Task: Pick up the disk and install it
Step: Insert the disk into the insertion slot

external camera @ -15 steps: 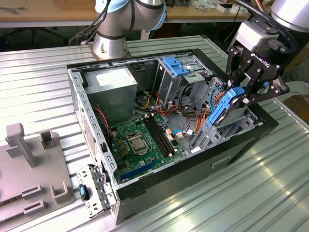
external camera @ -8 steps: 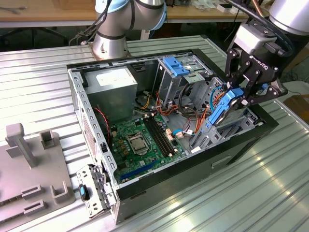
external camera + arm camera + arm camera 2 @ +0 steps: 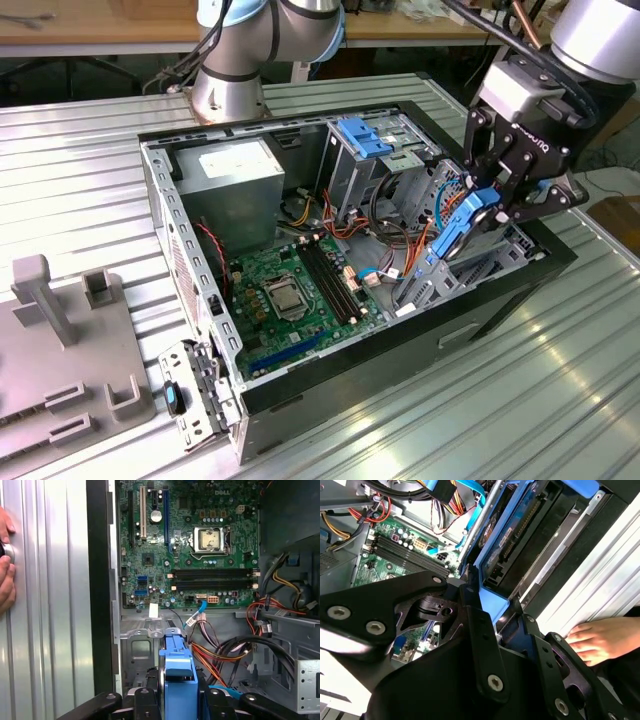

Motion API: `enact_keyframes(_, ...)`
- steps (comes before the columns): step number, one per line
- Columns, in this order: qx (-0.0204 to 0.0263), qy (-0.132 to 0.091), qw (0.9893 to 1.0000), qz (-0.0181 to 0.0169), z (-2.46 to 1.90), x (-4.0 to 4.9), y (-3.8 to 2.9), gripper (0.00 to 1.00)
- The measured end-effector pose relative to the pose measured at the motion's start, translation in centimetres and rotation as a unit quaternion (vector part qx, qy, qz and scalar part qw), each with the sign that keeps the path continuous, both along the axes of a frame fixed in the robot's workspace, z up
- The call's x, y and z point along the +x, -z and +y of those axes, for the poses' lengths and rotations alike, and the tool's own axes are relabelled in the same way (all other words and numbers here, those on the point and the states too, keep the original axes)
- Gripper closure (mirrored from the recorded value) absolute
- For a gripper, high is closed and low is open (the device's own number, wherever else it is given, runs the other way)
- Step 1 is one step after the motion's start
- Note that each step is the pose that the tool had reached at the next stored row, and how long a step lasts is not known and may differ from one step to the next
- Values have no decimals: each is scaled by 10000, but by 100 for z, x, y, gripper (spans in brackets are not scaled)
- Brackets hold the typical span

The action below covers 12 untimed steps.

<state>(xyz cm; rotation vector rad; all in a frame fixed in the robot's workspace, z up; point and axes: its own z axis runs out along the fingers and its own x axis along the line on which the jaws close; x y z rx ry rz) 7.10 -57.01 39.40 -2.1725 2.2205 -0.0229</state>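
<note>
Disk (image 3: 455,232): bright blue frame around a dark face. Gripper (image 3: 490,205): matt black. Motherboard (image 3: 290,290): green, crossed by black memory slots. Computer case (image 3: 480,300): black outside, bare grey metal inside. Cables (image 3: 215,652): red, orange, yellow and black strands. Bracket (image 3: 362,135): light blue. Power supply (image 3: 235,185): plain grey. Table (image 3: 560,400): silver, ribbed in parallel lines. Fixture (image 3: 60,340), at the table's edge on the exterior view's left: pale grey.

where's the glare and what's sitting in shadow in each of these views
Exterior view: glare streaks the ribbed silver metal table. Second wrist view: the same table washes out near white, while the black gripper, clamped on the blue-framed grey metal disk, is dark in the foreground. First wrist view: the green motherboard is evenly lit; the black case wall is dark.
</note>
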Motion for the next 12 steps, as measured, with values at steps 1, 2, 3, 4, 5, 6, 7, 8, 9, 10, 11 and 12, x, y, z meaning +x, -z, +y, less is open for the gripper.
enact_keyframes(1, 0, 0, 10000, 1, 0, 0, 7, 63)
enact_keyframes(2, 0, 0, 10000, 1, 0, 0, 14, 63)
enact_keyframes(3, 0, 0, 10000, 2, 0, 0, 22, 63)
enact_keyframes(4, 0, 0, 10000, 3, -1, 0, 35, 63)
enact_keyframes(5, 0, 0, 10000, 3, -1, 0, 42, 63)
enact_keyframes(6, 0, 0, 10000, 4, -1, 0, 50, 63)
enact_keyframes(7, 0, 0, 10000, 5, -1, 0, 60, 63)
enact_keyframes(8, 0, 0, 10000, 5, -1, 0, 67, 63)
enact_keyframes(9, 0, 0, 10000, 6, -1, 0, 77, 63)
enact_keyframes(10, 0, 0, 10000, 7, -1, 0, 85, 63)
enact_keyframes(11, 0, 0, 10000, 8, -1, 0, 96, 63)
enact_keyframes(12, 0, 0, 10000, 9, -1, 0, 108, 63)
